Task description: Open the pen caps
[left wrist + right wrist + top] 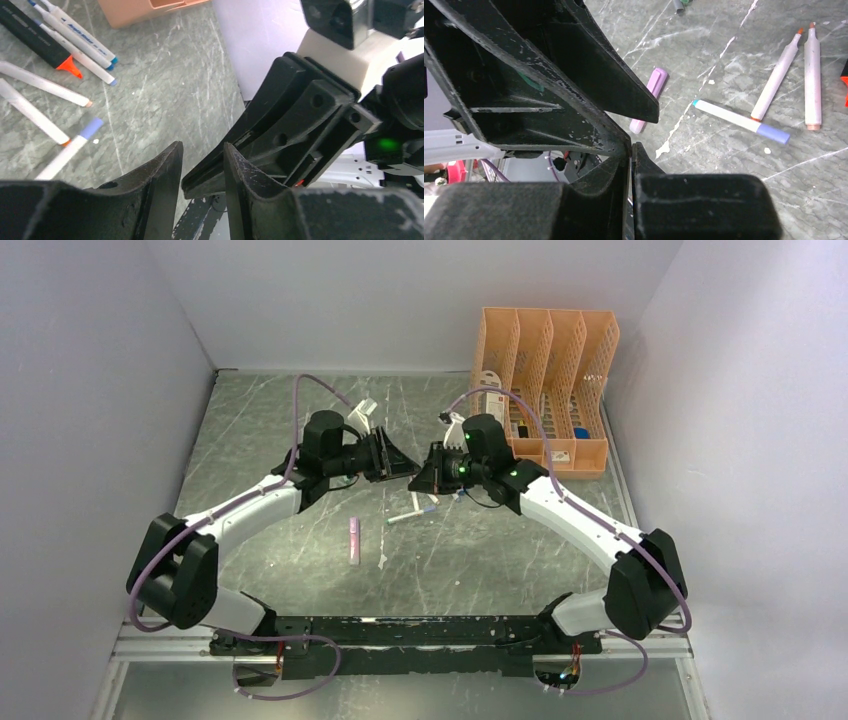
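Observation:
My two grippers meet tip to tip above the table's middle. My left gripper [410, 467] [202, 146] has its jaws a narrow gap apart, and the tip of my right gripper [418, 478] [631, 145] lies in that gap; no pen shows there. The right jaws are pressed together with nothing visible between them. Below lie a pink-purple highlighter [650, 97] [354, 539], a white pen [734, 116] with a blue-purple cap [772, 133] [91, 128], two white pens with bare orange tips [776, 77], a black marker [30, 32] and capped blue-ended pens [75, 35].
An orange slotted desk organiser [545, 390] stands at the back right against the wall. A small grey cap [679, 5] lies farther off. A small white scrap [383, 560] rests near the highlighter. White walls close in the marble table on three sides.

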Motion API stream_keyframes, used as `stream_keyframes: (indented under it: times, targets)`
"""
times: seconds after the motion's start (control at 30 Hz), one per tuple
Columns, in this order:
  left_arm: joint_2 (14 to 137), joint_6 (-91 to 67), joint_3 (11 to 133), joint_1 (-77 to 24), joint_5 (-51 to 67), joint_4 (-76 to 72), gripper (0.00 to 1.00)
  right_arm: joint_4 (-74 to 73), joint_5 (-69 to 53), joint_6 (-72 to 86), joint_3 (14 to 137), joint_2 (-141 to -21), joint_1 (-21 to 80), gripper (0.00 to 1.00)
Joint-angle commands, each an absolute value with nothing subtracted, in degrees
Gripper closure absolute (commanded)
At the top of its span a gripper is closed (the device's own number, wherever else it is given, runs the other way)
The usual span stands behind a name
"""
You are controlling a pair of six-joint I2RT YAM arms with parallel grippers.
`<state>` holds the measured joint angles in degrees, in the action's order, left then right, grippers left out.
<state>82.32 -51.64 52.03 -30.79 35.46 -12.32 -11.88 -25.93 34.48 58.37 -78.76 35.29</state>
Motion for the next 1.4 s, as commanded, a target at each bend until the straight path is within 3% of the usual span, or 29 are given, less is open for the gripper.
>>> stream_keyframes:
  times: [0.0,0.13,0.43,0.53,0.73,0.9,0.97,1.37]
  targets:
    - [81.6,-48.1,52.9,-31.4,32.9,-8.0,0.53,-12.1,-27.0,33.4,58.5,-79.2,34.5,0.95]
    - [80.1,-43.1,54.3,-31.2,27.7,0.7,0.47,-14.5,-26.2,32.6,56.9,-80.7,34.5,0.88]
    - [79.7,-35.7,59.0,-28.4,16.5,17.6,0.16,-22.1,-18.7,31.5,56.9,-86.9,37.5,0.7]
    - [83.8,-33.0,59.9,-27.7,14.7,20.4,0.13,-22.6,-14.1,32.0,56.3,-89.4,39.4,0.67]
    - [95.7,-30.2,61.6,-29.0,17.5,17.0,0.28,-22.2,-10.4,33.2,54.4,-91.0,39.6,0.66]
    - [102.2,-29.4,64.5,-30.9,15.0,17.6,0.55,-22.2,-9.0,33.8,52.6,-89.9,39.6,0.66]
    - [103.8,-29.3,64.9,-31.2,14.2,17.8,0.61,-22.2,-8.6,33.9,51.8,-89.4,39.5,0.66]
    - [108.5,-27.6,67.1,-41.3,6.9,26.4,0.65,-21.6,-8.0,34.1,48.7,-87.7,37.8,0.66]
